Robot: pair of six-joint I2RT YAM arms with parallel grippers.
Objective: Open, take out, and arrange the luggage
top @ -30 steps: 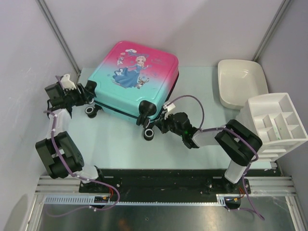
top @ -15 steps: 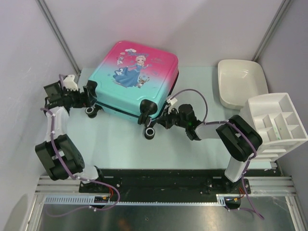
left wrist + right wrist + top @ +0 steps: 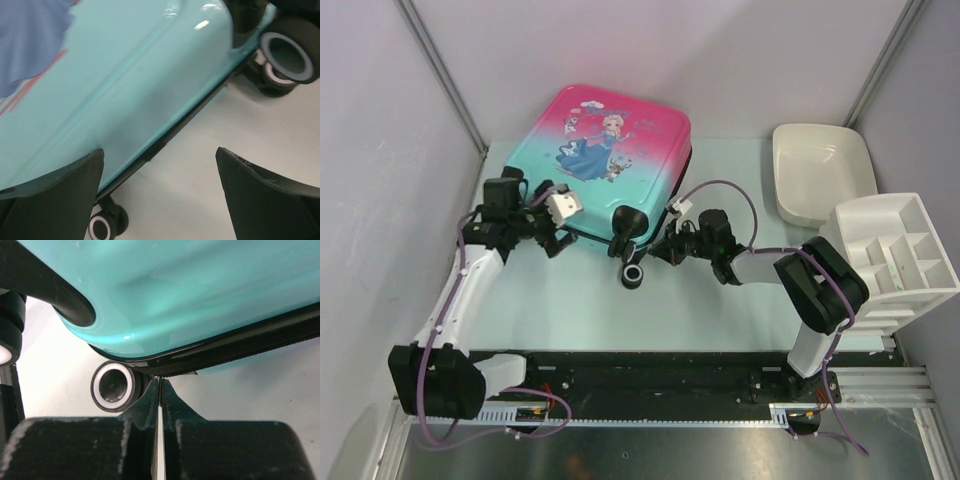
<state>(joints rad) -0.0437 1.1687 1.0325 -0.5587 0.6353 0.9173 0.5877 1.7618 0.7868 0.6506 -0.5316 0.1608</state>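
A child's hard suitcase (image 3: 605, 150), pink at the far end and teal at the near end, with a cartoon princess on top, lies flat on the pale green table (image 3: 720, 310). It sits at the back, a bit left of the middle. Its lid is down and its small wheels point toward the arms.

The left gripper (image 3: 159, 152) is at the near left edge of the suitcase. Its two black fingers (image 3: 60, 195) are spread wide apart and hold nothing. Between them you can see the teal shell, the black zipper strip and bare table.

The right gripper (image 3: 160, 382) is at the near right corner, just beside a black wheel with a white ring (image 3: 113, 386). Its fingers are squeezed tight together, and the tips touch the black zipper strip. I cannot tell if they pinch anything there.

A white plastic tub (image 3: 820, 170) sits at the back right. A white tray with little boxes in it (image 3: 895, 255) sits near it, at the right edge.
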